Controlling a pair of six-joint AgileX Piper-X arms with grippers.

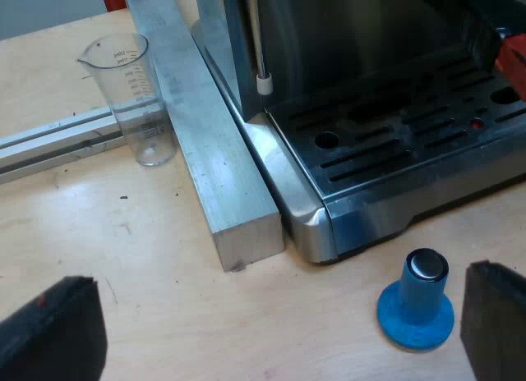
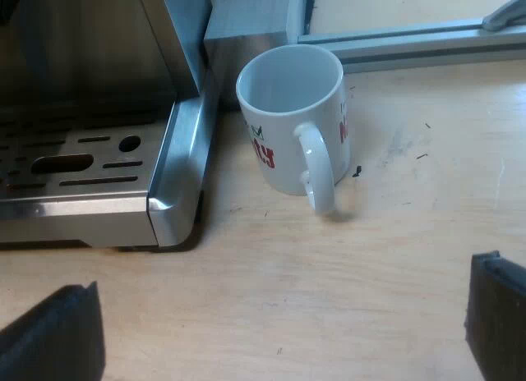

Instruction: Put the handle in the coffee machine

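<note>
Blue tamper (image 1: 417, 303) upright on the wooden table (image 1: 148, 258), just off the near corner of the espresso machine (image 1: 329, 217) and close by one finger of the left gripper (image 1: 279, 323). Left gripper hanging low over the table, fingers spread wide, nothing between them. Farther off, a measuring glass (image 1: 131, 94) beside an aluminium bar (image 1: 222, 176) lying along the machine's side. Steam wand (image 1: 261, 61) hanging at a far corner of the drip tray (image 1: 370, 163). Above the tray's other end, a red tip on a dark stub: apparently the handle (image 1: 514, 62), at the machine's front, held by neither gripper. Cannot tell whether locked in or merely resting there.

On the right arm's side: right gripper (image 2: 283, 323) also spread wide and empty, low over bare table. White mug (image 2: 292, 118) standing near the machine's corner, apart from the tray.

Probably at the reach for the handle, supposing it not yet locked. To do it well:
- Approach along the dark shaft, not the red tip.
- Pinch square across it and keep the holder level.
- Lift up into the machine's front, then swing round until snug.
- Steer clear of the wand.
- Mind the tamper and the mug, both easy to knock when rising from the table.
</note>
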